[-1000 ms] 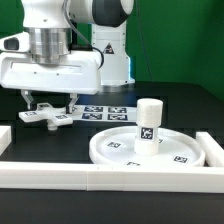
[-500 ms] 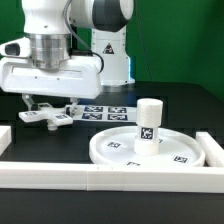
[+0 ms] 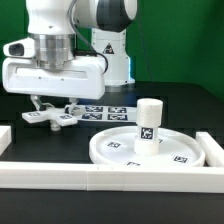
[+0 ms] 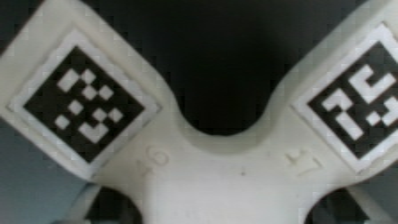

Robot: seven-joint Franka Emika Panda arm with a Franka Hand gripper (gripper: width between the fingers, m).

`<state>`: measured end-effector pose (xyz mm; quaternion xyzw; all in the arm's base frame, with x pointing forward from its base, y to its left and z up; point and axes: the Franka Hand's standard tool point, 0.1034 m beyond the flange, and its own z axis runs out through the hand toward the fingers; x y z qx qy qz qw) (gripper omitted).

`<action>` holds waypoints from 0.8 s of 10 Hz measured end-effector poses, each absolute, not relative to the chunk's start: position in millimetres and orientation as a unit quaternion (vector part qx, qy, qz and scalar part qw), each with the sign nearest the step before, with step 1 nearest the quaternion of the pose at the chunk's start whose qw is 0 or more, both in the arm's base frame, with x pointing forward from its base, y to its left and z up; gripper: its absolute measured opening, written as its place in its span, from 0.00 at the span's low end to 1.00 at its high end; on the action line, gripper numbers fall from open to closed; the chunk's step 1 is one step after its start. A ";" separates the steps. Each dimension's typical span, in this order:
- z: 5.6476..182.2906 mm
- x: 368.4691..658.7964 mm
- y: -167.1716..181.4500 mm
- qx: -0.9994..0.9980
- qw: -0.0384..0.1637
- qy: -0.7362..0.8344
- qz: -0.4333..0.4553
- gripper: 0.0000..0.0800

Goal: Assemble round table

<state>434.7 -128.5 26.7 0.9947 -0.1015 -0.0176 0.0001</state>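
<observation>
The large rimmed round disc (image 3: 112,154) lies flat at the exterior view's right. The short cylinder post (image 3: 149,122) stands upright on its middle. The four-armed cross piece (image 3: 48,118) is at the exterior view's left, at or just above the black table; I cannot tell which. My gripper (image 3: 50,108) comes down on it from above and is shut on its centre. In the wrist view the cross piece (image 4: 199,165) fills the picture, two tagged arms spreading away, its hub between my gripper's (image 4: 199,208) dark fingers (image 4: 111,205).
The marker board (image 3: 106,111) lies flat behind the disc, just right of the cross piece. Long white rails run along the front (image 3: 100,179), the right (image 3: 213,150) and the left (image 3: 5,136). The arm's base (image 3: 112,55) stands at the back.
My gripper has shifted slightly toward the exterior view's right, and the cross piece has moved with it. The disc and post have not moved.
</observation>
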 end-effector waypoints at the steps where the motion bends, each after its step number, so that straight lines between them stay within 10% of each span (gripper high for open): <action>1: 29.7 441.7 -116.7 0.993 -0.004 -0.115 -0.022 0.55; 8: 109.0 496.9 -6.3 0.968 -0.042 -0.243 -0.049 0.55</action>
